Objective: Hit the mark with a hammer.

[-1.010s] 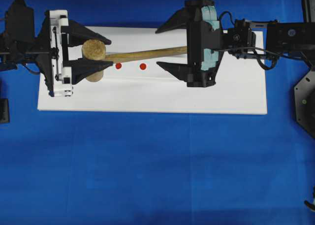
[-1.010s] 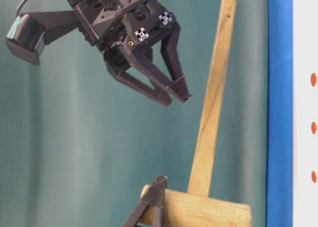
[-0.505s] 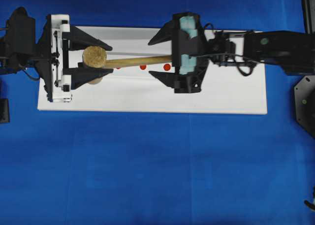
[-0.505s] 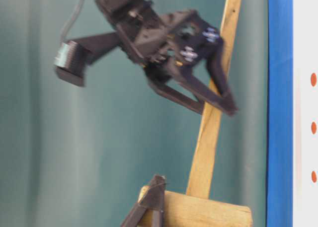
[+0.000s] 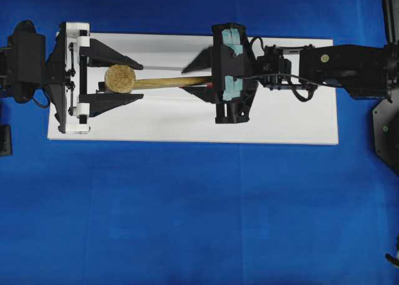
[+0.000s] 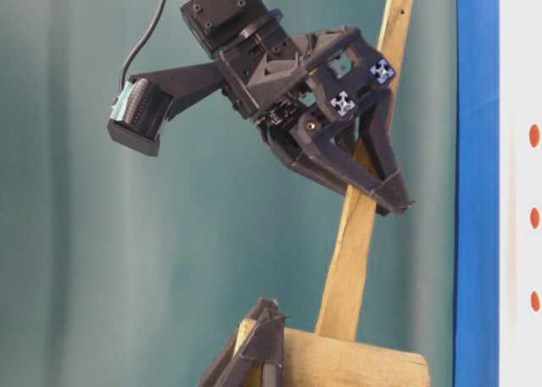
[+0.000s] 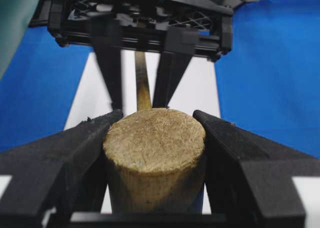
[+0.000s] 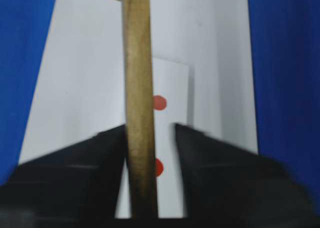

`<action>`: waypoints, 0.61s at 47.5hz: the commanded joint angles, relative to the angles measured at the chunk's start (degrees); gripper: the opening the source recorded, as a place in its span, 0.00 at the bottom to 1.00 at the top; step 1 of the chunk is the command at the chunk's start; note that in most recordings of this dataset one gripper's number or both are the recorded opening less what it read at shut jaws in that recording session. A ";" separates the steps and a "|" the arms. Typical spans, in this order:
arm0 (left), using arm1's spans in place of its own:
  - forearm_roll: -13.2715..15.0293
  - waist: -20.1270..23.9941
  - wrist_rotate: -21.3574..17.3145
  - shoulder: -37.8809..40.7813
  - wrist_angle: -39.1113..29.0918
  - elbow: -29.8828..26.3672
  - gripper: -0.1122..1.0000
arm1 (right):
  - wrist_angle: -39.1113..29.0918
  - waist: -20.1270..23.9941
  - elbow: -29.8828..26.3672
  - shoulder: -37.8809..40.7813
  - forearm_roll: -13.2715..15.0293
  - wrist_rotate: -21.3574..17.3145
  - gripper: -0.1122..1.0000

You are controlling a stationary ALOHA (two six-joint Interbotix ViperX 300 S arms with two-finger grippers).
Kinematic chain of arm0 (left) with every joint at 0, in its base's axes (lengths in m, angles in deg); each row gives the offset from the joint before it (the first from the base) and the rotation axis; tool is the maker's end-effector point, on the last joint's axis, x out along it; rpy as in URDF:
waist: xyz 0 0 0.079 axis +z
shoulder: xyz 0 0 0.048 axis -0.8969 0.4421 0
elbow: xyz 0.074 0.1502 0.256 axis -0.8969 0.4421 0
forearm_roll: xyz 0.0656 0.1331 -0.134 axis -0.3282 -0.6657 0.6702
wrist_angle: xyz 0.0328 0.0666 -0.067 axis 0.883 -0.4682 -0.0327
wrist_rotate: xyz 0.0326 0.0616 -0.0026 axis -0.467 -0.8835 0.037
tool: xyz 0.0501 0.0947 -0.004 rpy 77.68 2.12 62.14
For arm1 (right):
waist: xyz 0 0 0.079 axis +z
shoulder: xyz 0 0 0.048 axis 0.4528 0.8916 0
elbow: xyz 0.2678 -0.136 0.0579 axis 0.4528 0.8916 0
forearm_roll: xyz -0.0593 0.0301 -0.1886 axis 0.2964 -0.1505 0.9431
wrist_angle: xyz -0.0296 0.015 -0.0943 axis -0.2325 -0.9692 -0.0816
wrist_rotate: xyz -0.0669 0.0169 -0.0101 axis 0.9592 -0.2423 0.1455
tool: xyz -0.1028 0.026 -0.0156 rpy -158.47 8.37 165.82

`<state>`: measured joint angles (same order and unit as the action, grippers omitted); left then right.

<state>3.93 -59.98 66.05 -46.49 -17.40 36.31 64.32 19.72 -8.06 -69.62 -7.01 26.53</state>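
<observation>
The hammer hangs in the air above the white board [image 5: 280, 123]. Its thick wooden head [image 5: 120, 79] is clamped between the fingers of my left gripper [image 5: 138, 82], seen end-on in the left wrist view as head [image 7: 155, 138] inside the left gripper [image 7: 156, 115]. The thin handle [image 5: 168, 82] runs right into my right gripper [image 5: 187, 80]. In the right wrist view the handle [image 8: 137, 88] lies against one finger of the right gripper [image 8: 150, 128], with a gap to the other. A red mark [image 8: 159, 102] and another [image 8: 158, 166] lie on the board below.
Blue cloth [image 5: 187, 204] surrounds the board. From table level the handle [image 6: 351, 260] slants upward through the right gripper [image 6: 398, 202], and three red marks [image 6: 534, 218] line the board's edge. A black fixture [image 5: 386, 129] sits at the right border.
My right gripper has slid left along the handle and narrowed its wide-open fingers around it. The left gripper shifted the head slightly and kept its hold.
</observation>
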 commanded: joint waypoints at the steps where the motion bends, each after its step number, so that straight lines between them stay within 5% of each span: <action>1: -0.18 -0.26 -0.44 -1.14 0.35 -1.76 0.52 | 0.44 0.26 -0.44 -0.88 -0.18 0.00 0.22; 5: -0.26 -0.26 -0.44 -1.23 0.35 -1.85 0.52 | 0.70 0.35 -0.44 -0.88 -0.18 0.00 0.12; 29: -0.18 -0.18 1.32 -2.11 0.44 -1.14 0.52 | 1.58 0.44 0.53 -1.85 -0.44 -2.37 0.12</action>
<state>3.58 -60.16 66.58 -47.19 -17.40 36.22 65.12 20.33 -7.45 -69.62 -7.27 24.51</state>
